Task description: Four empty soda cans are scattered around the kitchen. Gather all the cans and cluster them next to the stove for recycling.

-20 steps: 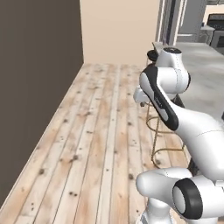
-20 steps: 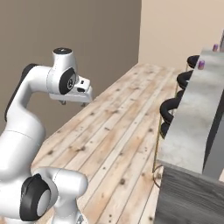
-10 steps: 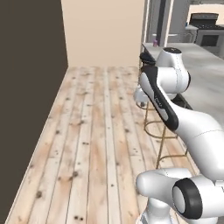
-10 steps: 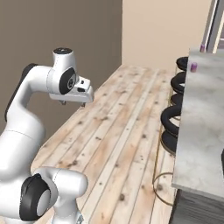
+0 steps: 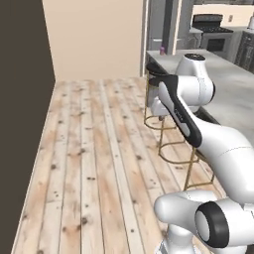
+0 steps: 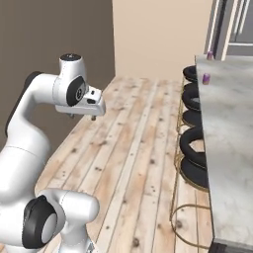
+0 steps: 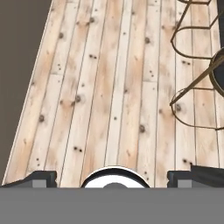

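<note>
Since the earlier pictures my base has turned and driven on, so the whole scene has shifted. The dark wall point(image 5: 22, 124) now stands at the left border of the left base view, and the counter point(image 6: 225, 143) and the stove point(image 5: 212, 31) have come more into sight. This is a move of my cameras, not of the things. My arm keeps the same folded pose.

My gripper point(image 6: 82, 117) hangs over the plank floor point(image 7: 109, 87), well apart from the counter. Its tips stand wide and nothing is between them.

Two purple cans are on the counter. The near can point(image 6: 206, 78) stands upright close to the edge on the stool side. The far can point(image 6: 210, 55) stands at the far corner. The stove is beyond the counter, well apart from both cans.

What could go wrong, as I judge it:
- A row of stools point(image 6: 193, 148) stands along the counter edge, between me and the cans. If the base drives too close, or the arm swings low, I may hit a seat or a gold leg.
- A can is light and near the edge, so a tip that comes from the side could knock it to the floor.
- The reach over the stools is long, so my aim may be poor.

As for containers, the cans are the only ones. They are too small here to tell anything of their tops or what is inside.
</note>
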Available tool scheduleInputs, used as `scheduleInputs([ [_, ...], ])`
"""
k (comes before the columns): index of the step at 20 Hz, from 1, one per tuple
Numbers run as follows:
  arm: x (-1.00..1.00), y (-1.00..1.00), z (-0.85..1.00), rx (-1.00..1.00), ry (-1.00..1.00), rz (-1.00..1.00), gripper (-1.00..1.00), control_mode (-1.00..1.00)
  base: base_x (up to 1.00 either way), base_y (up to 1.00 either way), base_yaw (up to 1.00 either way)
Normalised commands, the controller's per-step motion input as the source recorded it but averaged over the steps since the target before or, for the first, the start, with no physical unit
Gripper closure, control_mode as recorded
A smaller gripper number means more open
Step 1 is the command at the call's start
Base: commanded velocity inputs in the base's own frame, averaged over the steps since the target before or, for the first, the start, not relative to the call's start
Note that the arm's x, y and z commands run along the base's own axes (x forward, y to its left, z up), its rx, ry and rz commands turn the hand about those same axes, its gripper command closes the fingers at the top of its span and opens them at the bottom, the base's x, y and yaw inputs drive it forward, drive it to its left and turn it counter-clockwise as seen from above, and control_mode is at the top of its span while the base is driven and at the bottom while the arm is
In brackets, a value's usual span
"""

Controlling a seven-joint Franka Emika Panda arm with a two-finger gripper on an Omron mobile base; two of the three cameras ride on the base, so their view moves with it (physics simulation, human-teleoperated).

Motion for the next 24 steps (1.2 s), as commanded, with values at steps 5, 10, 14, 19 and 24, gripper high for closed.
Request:
scheduleInputs([
  [5,0.0,0.0,0.0,0.0,0.0,0.0,-1.0,1.0,0.42,0.35,-0.3],
  [10,0.0,0.0,0.0,0.0,0.0,0.0,-1.0,1.0,0.23,0.21,-0.21],
  [14,0.0,0.0,0.0,0.0,0.0,0.0,-1.0,1.0,0.33,0.22,-0.23],
  [19,0.0,0.0,0.0,0.0,0.0,0.0,-1.0,1.0,0.54,0.19,-0.17],
  [24,0.0,0.0,0.0,0.0,0.0,0.0,-1.0,1.0,0.79,0.26,-0.19],
])
